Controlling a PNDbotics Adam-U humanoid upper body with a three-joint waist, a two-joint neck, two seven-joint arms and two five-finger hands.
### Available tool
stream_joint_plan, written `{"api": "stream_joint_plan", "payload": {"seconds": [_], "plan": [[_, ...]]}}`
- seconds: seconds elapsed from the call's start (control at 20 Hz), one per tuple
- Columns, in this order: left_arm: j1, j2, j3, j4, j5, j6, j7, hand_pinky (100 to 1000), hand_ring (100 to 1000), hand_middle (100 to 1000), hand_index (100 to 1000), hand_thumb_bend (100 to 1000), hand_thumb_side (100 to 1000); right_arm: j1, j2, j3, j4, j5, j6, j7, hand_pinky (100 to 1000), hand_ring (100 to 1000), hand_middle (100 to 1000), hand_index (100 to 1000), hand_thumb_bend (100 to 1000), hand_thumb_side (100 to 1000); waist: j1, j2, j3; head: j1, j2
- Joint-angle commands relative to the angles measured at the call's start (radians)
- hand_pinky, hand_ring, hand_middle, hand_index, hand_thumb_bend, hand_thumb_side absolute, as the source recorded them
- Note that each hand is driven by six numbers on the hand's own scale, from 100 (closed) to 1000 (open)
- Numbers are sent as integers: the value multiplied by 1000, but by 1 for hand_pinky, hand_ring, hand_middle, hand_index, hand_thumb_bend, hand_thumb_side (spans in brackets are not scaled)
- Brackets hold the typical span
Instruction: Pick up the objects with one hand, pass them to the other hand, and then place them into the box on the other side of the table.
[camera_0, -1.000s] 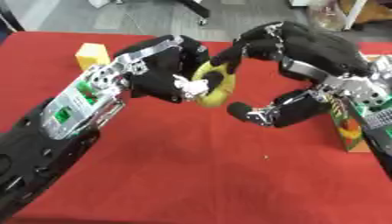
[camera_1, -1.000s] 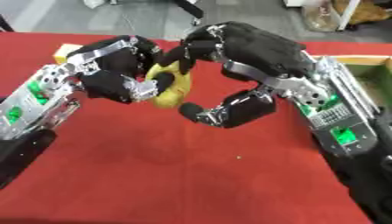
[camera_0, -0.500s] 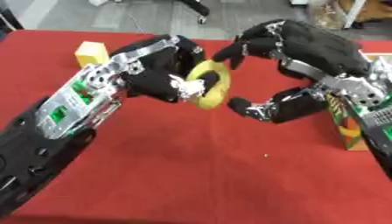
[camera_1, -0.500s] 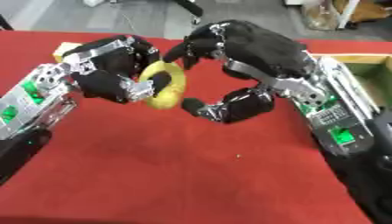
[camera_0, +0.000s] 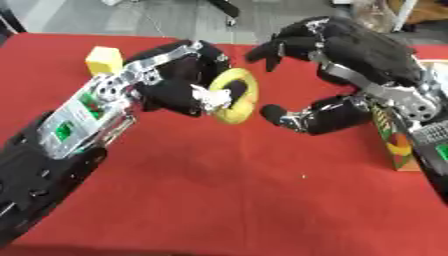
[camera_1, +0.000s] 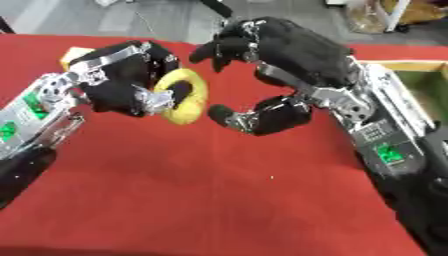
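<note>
I'm seeing a matt yellow fruit (camera_0: 234, 96), soft-looking like foam, sitting in the matt black left hand (camera_0: 179, 85) with its shiny silver metal joints, facing the equally matt black right hand (camera_1: 280, 55), both hovering over a red cloth-like table cover (camera_0: 227, 190).

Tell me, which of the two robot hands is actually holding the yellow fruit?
The left hand: its fingers curl round the yellow fruit. The right hand is spread open beside the fruit, not touching it.
</note>
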Motion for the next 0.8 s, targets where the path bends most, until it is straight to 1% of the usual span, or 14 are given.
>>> {"api": "stream_joint_plan", "payload": {"seconds": [0.05, 0.6, 0.8], "plan": [[-19, 16, 16, -18, 11, 0, 4, 618, 406, 250, 320, 100, 100, -14, 3, 0, -2, -1, -3, 3, 623, 585, 529, 815, 319, 284, 1, -28, 1, -2, 3], [-35, -2, 7, -39, 22, 12, 9, 619, 407, 251, 321, 100, 103, -11, 15, 8, 8, -17, -9, 25, 621, 583, 526, 815, 319, 280, 1, -28, 0, 0, 5], [-36, -4, 1, -39, 19, 18, 10, 619, 407, 251, 324, 100, 107, -12, 19, 8, 8, -24, -4, 17, 614, 576, 517, 789, 314, 278, 2, -28, -3, 0, 6]]}}
